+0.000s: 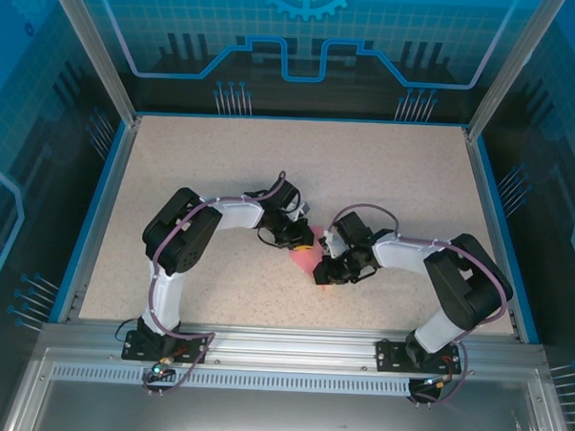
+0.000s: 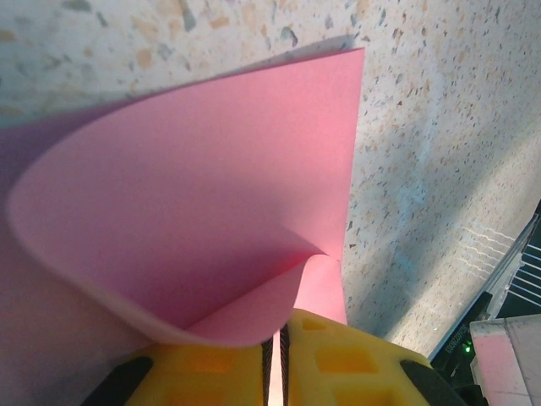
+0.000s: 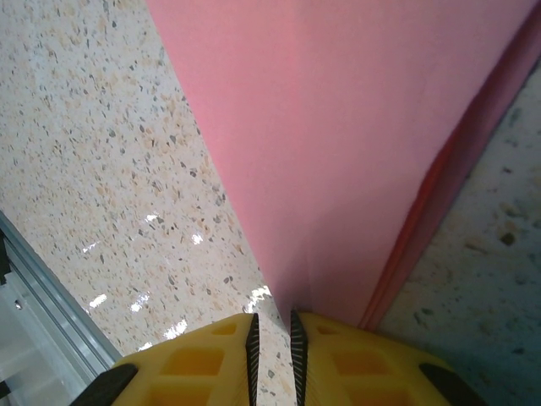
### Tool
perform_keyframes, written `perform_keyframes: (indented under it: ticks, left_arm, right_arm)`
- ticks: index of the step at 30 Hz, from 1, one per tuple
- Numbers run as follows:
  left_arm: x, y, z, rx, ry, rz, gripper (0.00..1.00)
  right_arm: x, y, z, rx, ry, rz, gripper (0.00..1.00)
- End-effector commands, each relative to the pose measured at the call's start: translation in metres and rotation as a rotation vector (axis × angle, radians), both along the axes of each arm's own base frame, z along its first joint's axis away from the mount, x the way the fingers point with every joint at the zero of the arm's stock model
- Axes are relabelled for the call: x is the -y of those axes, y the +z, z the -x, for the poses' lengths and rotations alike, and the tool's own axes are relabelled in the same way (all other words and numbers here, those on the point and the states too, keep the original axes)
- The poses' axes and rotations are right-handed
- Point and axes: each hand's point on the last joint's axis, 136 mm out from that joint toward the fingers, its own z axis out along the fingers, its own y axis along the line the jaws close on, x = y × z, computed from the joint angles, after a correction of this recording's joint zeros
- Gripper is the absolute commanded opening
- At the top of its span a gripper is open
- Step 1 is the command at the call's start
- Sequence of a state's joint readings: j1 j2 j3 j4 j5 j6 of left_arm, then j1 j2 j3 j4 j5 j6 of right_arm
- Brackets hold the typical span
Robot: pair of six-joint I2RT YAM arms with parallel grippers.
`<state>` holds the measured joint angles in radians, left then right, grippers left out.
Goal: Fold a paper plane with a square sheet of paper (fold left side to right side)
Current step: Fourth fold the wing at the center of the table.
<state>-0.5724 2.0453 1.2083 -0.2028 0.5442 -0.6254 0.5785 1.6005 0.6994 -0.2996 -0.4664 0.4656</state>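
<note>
Between the two tools, low over the tabletop (image 2: 423,127), hangs the square sheet of paper (image 1: 305,258), partly lifted.

Left tool (image 2: 275,365): jaws almost together, pinching the sheet's edge. Just ahead of it the pink curls up and over in a loose roll, with one free corner pointing away from the tool. No crease set, I'd say.

Right tool (image 3: 272,337): jaws also narrow. The sheet tapers down beside the slot, so I read it as not gripping a corner (a darker second layer runs along the sheet's right edge in the right wrist view; looks like overlap).

How I'd run the left-to-right fold:
- Treat the right tool as the anchor: lower its end so the paper ahead of it lies flat on the tabletop.
- Carry the left tool's edge across in a low arc toward the right tool. A high arc lets the roll balloon.
- Don't pull the tools apart; thin paper tears at the pinch.
- Line up edge on edge at the right tool before any pressing (corners first, then the side).
- Let go only once the layers match, then flatten the roll from its middle outward so the crease lands straight.

Main risk: skew, since the roll is soft and can slide.
</note>
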Motion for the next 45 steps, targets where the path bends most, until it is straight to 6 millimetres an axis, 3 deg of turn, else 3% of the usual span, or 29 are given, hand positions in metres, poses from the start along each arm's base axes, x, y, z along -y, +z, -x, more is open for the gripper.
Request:
perform_keyframes:
  ticks: [1, 17, 23, 28, 33, 37, 45]
  left_arm:
    - [-0.027, -0.035, 0.006, -0.051, 0.029, -0.120, 0.14]
    - [-0.027, -0.034, 0.006, -0.051, 0.028, -0.119, 0.15]
    - [-0.025, -0.032, 0.006, -0.049, 0.029, -0.108, 0.14]
    - [-0.023, -0.029, 0.005, -0.045, 0.029, -0.098, 0.15]
    - [-0.021, -0.030, 0.007, -0.049, 0.026, -0.094, 0.15]
    - [-0.019, -0.028, 0.006, -0.046, 0.023, -0.087, 0.15]
    - [-0.022, -0.023, -0.007, 0.005, 0.013, -0.097, 0.17]
  right_arm:
    - [0.026, -0.016, 0.047, -0.157, 0.029, 0.123, 0.21]
    - [0.028, -0.005, 0.048, -0.139, 0.043, 0.128, 0.18]
    - [0.011, 0.032, 0.029, -0.033, 0.022, -0.021, 0.16]
    - [-0.003, 0.058, -0.005, 0.058, -0.054, -0.165, 0.13]
    - [-0.014, 0.037, -0.031, 0.045, -0.078, -0.131, 0.10]
    - [-0.009, 0.012, -0.039, 0.025, -0.096, -0.050, 0.09]
    - [0.019, -0.029, -0.014, -0.089, -0.104, 0.116, 0.06]
